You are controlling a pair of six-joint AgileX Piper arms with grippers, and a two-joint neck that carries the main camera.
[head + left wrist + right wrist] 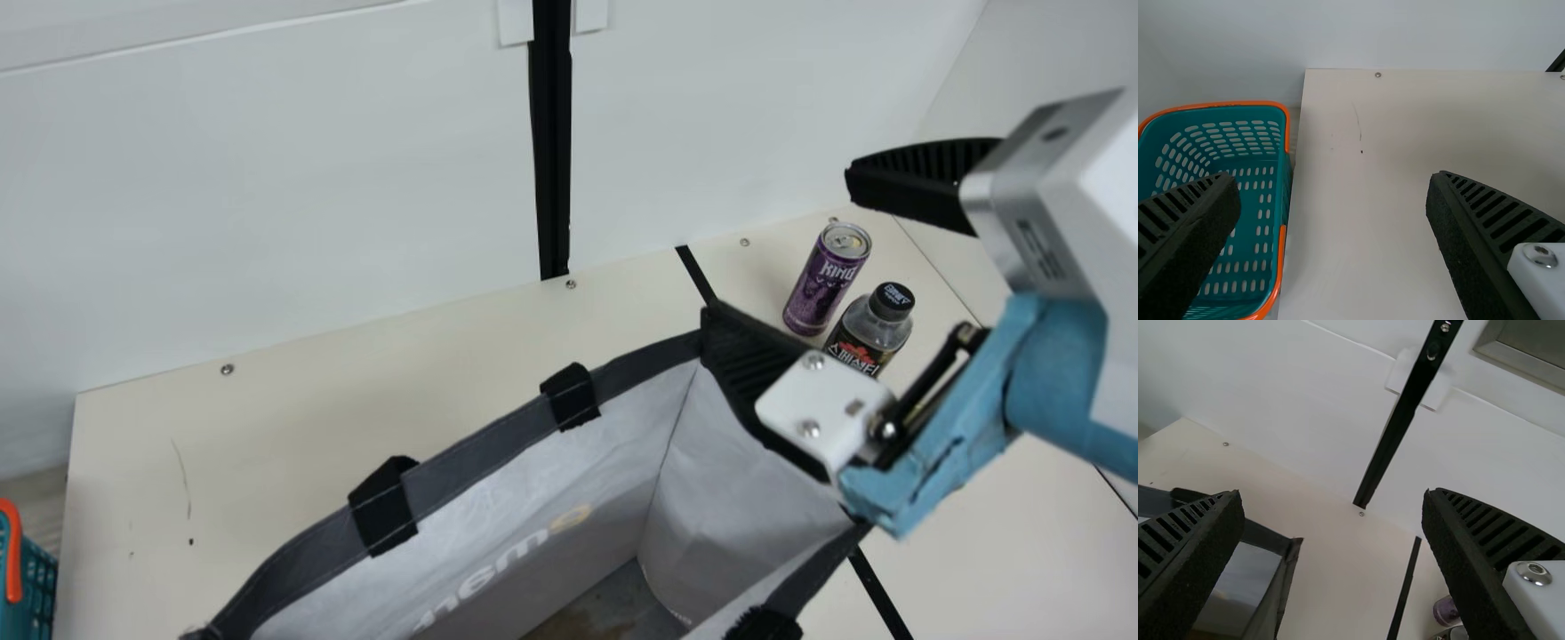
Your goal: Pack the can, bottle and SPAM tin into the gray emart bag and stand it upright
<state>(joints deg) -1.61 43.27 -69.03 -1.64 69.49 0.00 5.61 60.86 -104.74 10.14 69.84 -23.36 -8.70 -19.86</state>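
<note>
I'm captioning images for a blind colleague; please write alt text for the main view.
A gray bag stands open on a cream table, the right arm's end effector spread open at its corner; a purple can and a black-capped bottle stand beyond, a teal basket at the left.

Black ribbed fingers, white bracket, silver screws, blue wrap, silver-edged white housing

Bare tabletop leaves a passage between the open-topped gray emart bag and the far wall. The right gripper blocks the way over the bag's right end; can and bottle crowd the far right, a teal basket the left.
</note>
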